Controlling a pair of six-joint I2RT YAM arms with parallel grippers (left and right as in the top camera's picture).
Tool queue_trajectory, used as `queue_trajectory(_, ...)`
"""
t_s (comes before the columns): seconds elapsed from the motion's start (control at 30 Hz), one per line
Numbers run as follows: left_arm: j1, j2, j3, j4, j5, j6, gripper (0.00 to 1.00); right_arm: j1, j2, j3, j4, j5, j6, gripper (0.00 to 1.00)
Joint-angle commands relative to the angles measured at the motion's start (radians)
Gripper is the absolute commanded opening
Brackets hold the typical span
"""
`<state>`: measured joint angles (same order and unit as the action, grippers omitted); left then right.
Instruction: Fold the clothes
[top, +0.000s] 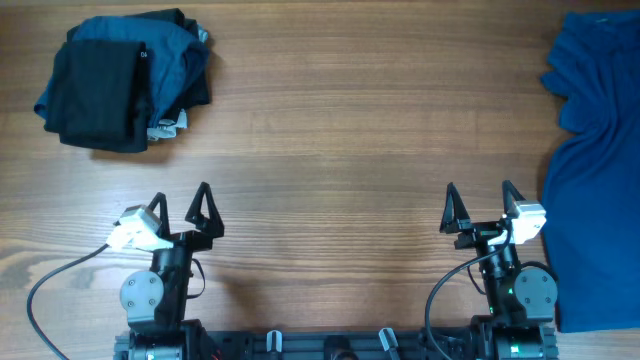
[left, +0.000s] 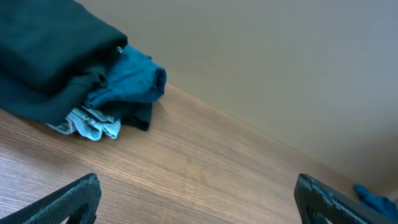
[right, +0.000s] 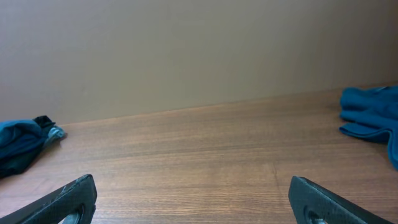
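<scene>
A stack of folded clothes, black and dark blue with a pale bit underneath, lies at the table's far left; the left wrist view shows the same stack at its upper left. An unfolded royal blue garment spreads along the right edge, and a part of this garment shows in the right wrist view. My left gripper stands open near the front left, nothing between its fingers. My right gripper is open too, just left of the blue garment and apart from it.
The wooden table stretches between the two piles. Both arm bases and their cables sit along the front edge. A plain wall rises behind the table's far edge.
</scene>
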<state>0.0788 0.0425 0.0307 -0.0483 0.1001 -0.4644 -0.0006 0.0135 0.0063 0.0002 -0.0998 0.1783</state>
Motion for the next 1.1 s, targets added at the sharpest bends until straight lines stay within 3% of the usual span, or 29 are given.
queue_trajectory(0.0, -0.018, -0.040, -0.024, -0.019, -0.115, 0.016, 1.00, 0.004, -0.009, -0.001, 0.005, 0.015, 0.005, 1.00)
queue_trajectory(0.1, -0.031, -0.040, -0.024, -0.018, -0.167, 0.094, 1.00, 0.004, -0.009, -0.001, 0.005, 0.015, 0.005, 1.00)
queue_trajectory(0.33, -0.044, -0.040, -0.024, -0.015, -0.194, 0.487, 1.00, 0.004, -0.009, -0.001, 0.005, 0.015, 0.006, 1.00)
queue_trajectory(1.07, -0.043, -0.040, -0.024, -0.018, -0.165, 0.513, 1.00, 0.004, -0.009, -0.001, 0.005, 0.015, 0.005, 1.00)
